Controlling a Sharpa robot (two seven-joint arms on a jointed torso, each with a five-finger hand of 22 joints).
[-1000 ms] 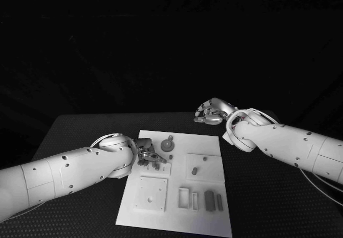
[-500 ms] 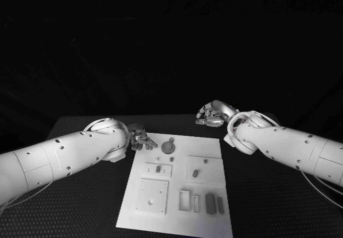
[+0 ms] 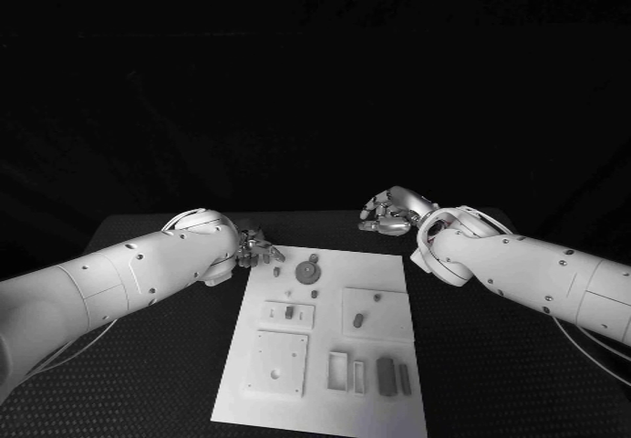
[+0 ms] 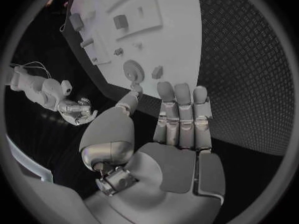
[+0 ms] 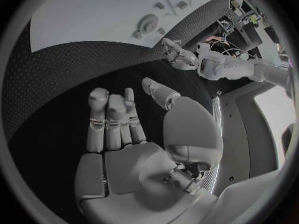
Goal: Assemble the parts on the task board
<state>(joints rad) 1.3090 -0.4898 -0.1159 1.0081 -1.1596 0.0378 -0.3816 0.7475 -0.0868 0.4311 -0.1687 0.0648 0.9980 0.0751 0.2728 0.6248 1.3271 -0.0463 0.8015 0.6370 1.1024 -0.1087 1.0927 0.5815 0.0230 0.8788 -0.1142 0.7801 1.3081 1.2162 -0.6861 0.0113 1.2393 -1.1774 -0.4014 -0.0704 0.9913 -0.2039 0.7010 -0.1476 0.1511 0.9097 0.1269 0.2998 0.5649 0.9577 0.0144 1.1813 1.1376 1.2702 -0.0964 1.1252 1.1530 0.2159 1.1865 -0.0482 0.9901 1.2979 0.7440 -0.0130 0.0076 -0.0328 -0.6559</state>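
The white task board [image 3: 374, 271] lies in the middle of the table, also visible in the left wrist view [image 4: 177, 45] and the right wrist view [image 5: 81, 15]. A round grey part [image 3: 308, 270] [image 4: 132, 70] [image 5: 148, 21] sits near its far edge, with a small part [image 3: 277, 270] [image 4: 157, 72] beside it. Further grey parts stand in the small plate [image 3: 289, 312] and the plate to its right [image 3: 357, 316]. My left hand [image 3: 258, 253] [image 4: 168, 134] hovers off the board's far left corner, fingers straight, palm bare. My right hand [image 3: 392, 212] [image 5: 134, 129] stays beyond the far right corner, holding nothing.
A square white plate [image 3: 276, 360] and several slots with grey bars [image 3: 386, 373] fill the board's near half. Black textured table [image 3: 500, 365] surrounds the board. Each wrist view catches the other hand [image 4: 77, 110] [image 5: 177, 57] across the board's far edge.
My left hand has moved away from the small plate on the board and pulled back to the far left corner, off the board. The right hand has hardly moved.
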